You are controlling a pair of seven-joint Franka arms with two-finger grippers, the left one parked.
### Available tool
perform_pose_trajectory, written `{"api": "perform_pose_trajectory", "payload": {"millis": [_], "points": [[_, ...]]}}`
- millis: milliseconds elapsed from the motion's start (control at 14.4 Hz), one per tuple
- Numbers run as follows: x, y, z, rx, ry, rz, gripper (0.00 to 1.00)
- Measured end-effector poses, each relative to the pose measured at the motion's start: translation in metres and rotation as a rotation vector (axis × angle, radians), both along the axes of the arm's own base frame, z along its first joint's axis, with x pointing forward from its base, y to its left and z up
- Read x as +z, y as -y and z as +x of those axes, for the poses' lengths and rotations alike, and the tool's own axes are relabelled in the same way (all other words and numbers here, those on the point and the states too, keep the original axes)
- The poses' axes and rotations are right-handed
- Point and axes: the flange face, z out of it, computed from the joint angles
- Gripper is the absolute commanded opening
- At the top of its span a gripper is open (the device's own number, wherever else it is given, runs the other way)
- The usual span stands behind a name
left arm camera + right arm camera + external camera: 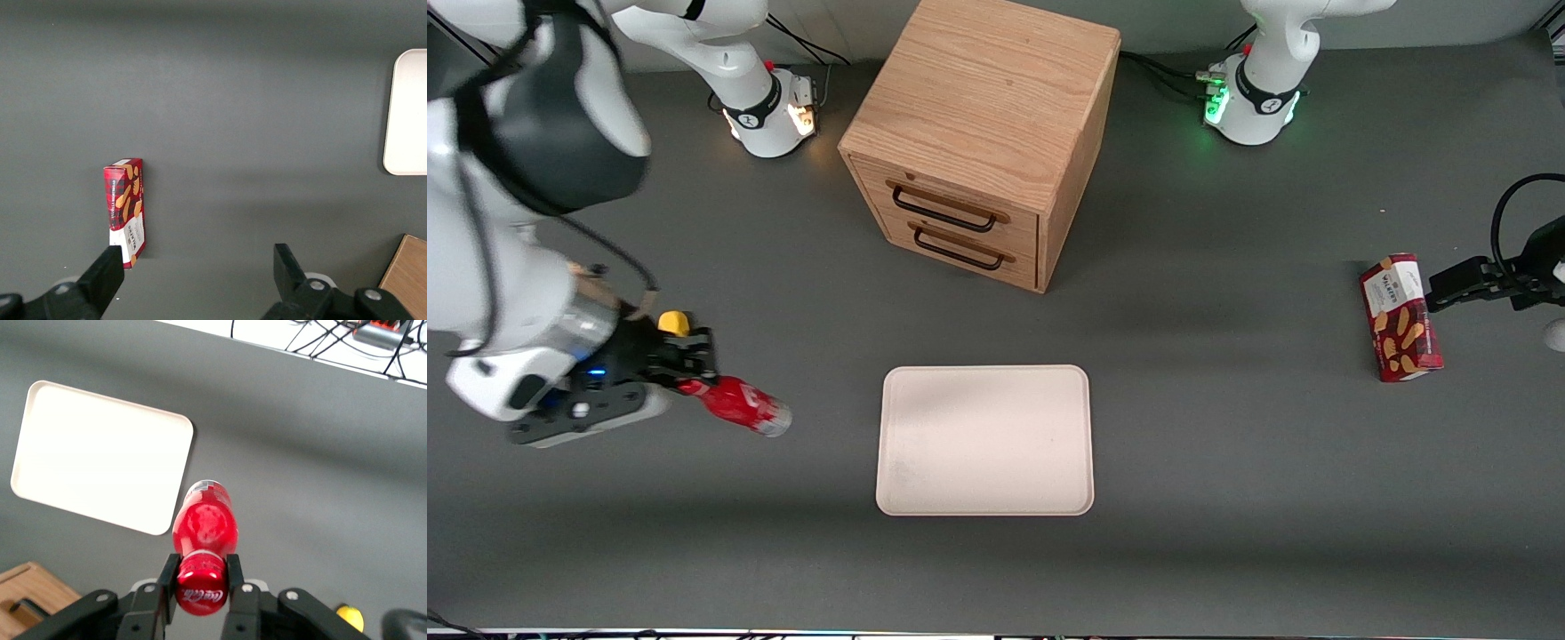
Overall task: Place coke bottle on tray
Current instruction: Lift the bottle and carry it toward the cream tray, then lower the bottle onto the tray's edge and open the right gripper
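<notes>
The coke bottle (740, 404) is a small red bottle with a red cap and a clear base. My right gripper (694, 378) is shut on its cap end and holds it tilted above the table, toward the working arm's end. In the right wrist view the fingers (168, 580) clamp the red cap with white lettering, and the bottle (204, 527) points away from the gripper (200, 577). The pinkish-beige tray (985, 441) lies flat in the middle of the table, apart from the bottle; it also shows in the right wrist view (93, 453).
A wooden two-drawer cabinet (983, 133) stands farther from the front camera than the tray. A red biscuit box (1400, 318) lies toward the parked arm's end. A small yellow object (673, 322) sits beside my gripper.
</notes>
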Motion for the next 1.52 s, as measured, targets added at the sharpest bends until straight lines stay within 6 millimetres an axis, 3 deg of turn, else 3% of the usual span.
{"api": "perform_pose_trajectory", "payload": {"millis": [277,485,762,900,1246,1523], "points": [[-0.043,-0.087,-0.002,-0.038,0.051,-0.036,0.00],[-0.092,-0.117,0.014,-0.031,0.085,-0.004,0.00],[-0.158,-0.126,0.036,-0.024,0.102,0.034,0.00],[-0.180,-0.130,0.040,-0.023,0.092,0.041,0.00],[-0.207,-0.131,0.041,-0.043,0.058,0.036,0.00],[-0.215,-0.130,0.040,-0.048,0.046,0.032,0.00]]}}
